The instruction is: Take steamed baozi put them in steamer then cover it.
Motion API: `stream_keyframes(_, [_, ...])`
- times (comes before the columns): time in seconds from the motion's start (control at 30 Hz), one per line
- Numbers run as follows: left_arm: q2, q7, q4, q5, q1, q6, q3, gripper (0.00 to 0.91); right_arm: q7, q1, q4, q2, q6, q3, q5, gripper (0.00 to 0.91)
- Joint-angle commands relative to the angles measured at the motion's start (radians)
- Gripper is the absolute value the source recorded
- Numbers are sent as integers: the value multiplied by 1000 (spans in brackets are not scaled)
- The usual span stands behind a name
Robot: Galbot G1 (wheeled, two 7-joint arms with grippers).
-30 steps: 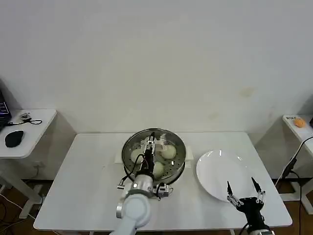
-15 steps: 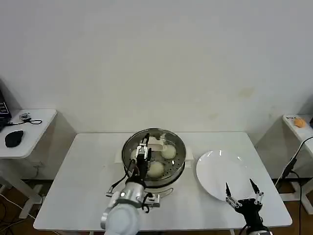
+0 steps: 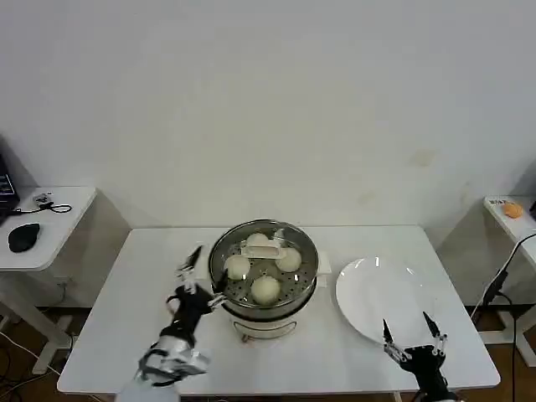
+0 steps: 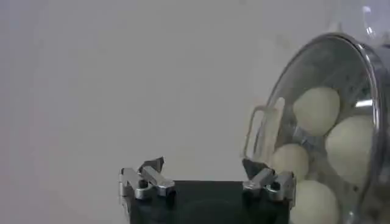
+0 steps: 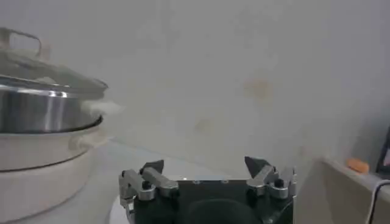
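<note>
With the cover [image 3: 263,251] now seated on the steamer [image 3: 265,297] over four steamed baozi [image 3: 266,289], the left gripper [image 3: 195,275] has withdrawn beside it, fingers spread and empty, task seemingly complete.

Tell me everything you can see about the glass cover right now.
The cover is a round, clear glass lid with a metal rim and a pale cream handle on top. It sits flat on the steamer, closing it, with four baozi visible through the glass. Nothing grips it; the open left claw is beside it.
</note>
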Motion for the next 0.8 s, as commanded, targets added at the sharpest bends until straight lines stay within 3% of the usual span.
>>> stream_keyframes(0.03, [33,-154,137,-967,227,-242,-336,907,-5,-50,19,-40,-13,-19,82,907])
stream_keyframes(0.23, [-6,-170,98,-974,264,-219,-304,907,-11,-97,48,-72,-64,-49,185,907])
stream_keyframes(0.8, [-29,-141,110,-904,276,-230,-273,907,54,-103,53,-78,-113,-133,130,907])
